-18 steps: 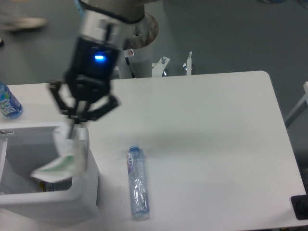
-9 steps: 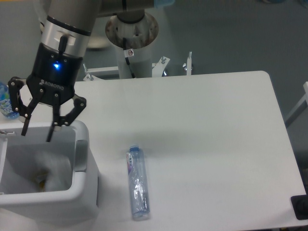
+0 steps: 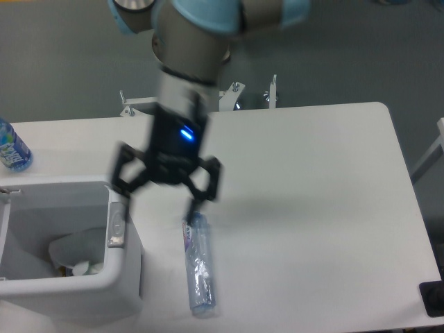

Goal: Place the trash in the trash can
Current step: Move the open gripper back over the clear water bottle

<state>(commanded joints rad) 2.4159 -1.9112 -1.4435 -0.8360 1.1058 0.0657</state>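
Two pieces of trash: one already in the bin, one on the table.
Packet: white crumpled packet (image 3: 78, 244) lies at the bottom of the trash can (image 3: 125, 274), among a few other scraps too dim to name.
Bottle: slim clear bottle (image 3: 198, 264) lies flat on the table (image 3: 312, 208), just right of the trash can, cap end pointing up toward the arm, base toward the near table edge.
Gripper: gripper (image 3: 163, 198) has its fingers spread wide and carries nothing; it hangs between the trash can's right wall and the bottle's cap end, blurred by motion.
Step in hand: looks like the approach to the bottle; grasp not yet made.
Other item: blue-labelled bottle (image 3: 12, 148) stands at the far left table edge behind the trash can; not part of the job.
Risk, rolling: bottle is round and light; if one finger touches first it may roll or skid away, likely toward the table's near edge.
Risk, crushing: thin, already crumpled walls may collapse under the squeeze and slip out.
Risk, collision: bottle sits close to the trash can; a finger coming down on the left side could clip the wall or the grey latch (image 3: 116, 225).
Risk, drop: a grasp near the cap leaves the long body hanging, and it could catch the rim on the way over.
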